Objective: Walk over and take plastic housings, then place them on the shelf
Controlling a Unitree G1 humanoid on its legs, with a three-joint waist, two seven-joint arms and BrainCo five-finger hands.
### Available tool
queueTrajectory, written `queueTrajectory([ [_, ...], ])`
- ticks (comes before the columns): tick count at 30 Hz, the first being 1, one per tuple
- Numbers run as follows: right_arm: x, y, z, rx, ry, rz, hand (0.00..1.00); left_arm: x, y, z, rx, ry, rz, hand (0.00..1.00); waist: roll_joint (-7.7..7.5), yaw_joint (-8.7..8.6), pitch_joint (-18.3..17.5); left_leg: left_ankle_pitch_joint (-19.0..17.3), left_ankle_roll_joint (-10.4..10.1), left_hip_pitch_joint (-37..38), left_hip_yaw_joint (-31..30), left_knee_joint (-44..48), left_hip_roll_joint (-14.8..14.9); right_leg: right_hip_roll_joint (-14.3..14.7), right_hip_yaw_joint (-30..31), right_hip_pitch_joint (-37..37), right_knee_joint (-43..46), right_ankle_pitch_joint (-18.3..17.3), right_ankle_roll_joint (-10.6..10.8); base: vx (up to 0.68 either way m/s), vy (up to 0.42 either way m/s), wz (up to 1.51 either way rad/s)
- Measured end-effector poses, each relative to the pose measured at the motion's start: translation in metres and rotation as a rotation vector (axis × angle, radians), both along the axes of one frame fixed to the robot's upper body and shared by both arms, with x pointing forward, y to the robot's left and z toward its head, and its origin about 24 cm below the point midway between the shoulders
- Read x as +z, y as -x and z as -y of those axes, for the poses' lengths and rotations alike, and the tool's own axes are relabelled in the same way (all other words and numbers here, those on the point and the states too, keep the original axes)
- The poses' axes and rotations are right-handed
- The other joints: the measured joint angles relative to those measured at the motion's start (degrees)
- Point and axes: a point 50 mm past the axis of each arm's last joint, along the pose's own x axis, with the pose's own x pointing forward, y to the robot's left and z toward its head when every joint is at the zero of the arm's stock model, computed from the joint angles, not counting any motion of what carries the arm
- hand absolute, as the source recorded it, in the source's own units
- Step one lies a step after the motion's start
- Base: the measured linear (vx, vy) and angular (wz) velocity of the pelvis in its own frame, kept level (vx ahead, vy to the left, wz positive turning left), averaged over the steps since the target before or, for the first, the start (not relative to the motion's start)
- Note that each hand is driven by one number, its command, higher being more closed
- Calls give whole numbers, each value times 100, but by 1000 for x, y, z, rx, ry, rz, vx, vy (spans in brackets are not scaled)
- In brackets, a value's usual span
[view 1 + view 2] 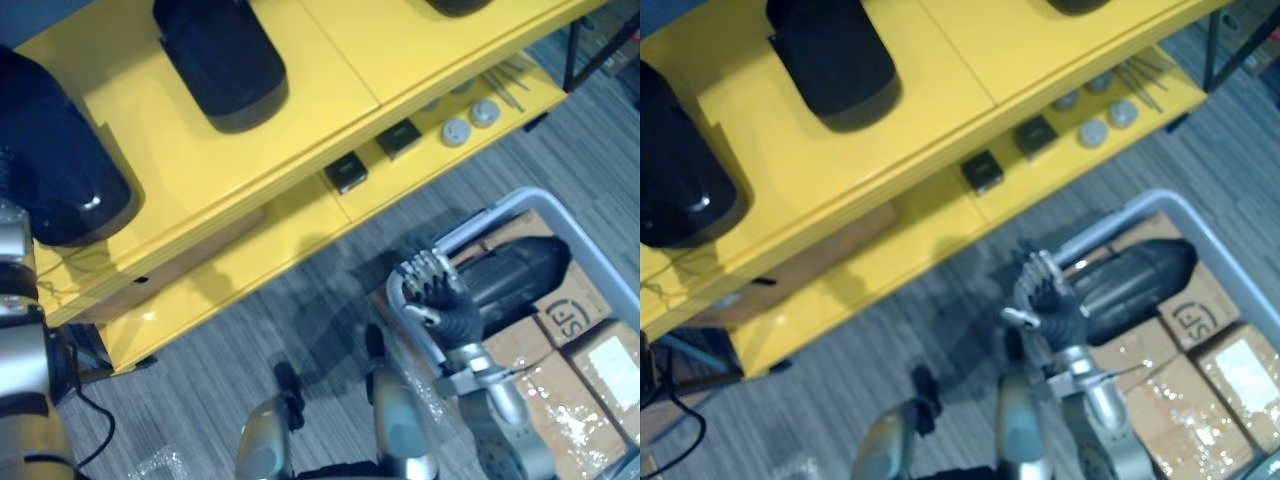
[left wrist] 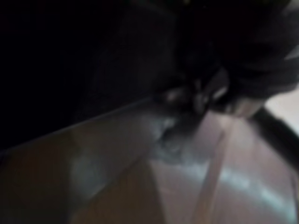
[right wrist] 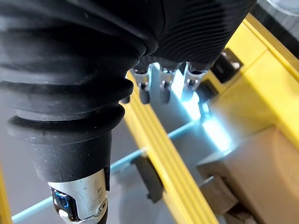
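Yellow shelf already carries black housings: one in the middle of the top board and one at the left end. The left arm runs up to that left-end housing. The left hand is hidden against it, so I cannot tell whether its fingers grip or have let go. Another housing lies in the grey bin, on cardboard boxes.

The step looks like setting down the left-end housing, with the bin's housing not yet picked.

The right hand hangs over the bin's near corner, just beside the bin housing. Its fingers are spread wide open, and hold nothing that I can see. Contact with the rim is unclear.

The next move probably calls for freeing the left hand cleanly. The right hand then has to reach further in over the rim and stay spread wide to take the broad, smooth shell.
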Motion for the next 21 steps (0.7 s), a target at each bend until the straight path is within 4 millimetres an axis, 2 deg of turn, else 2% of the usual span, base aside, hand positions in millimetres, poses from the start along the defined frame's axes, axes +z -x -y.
queueTrajectory([
  [13, 0, 0, 1, -3, 1, 0, 0, 12, 3, -1, 123, -48, 54, 0, -15, -35, 8, -2, -1, 3, 48, -2, 9, 2, 51, -13, 32, -1, 0, 1, 0, -1],
  [21, -5, 6, 0, -14, -16, 1, 0, 24, 8, -2, 265, -80, 179, 0, -65, -35, 25, -1, -1, 112, 49, -27, 12, 2, 38, 84, 5, 0, 0, 0, 0, 0],
])
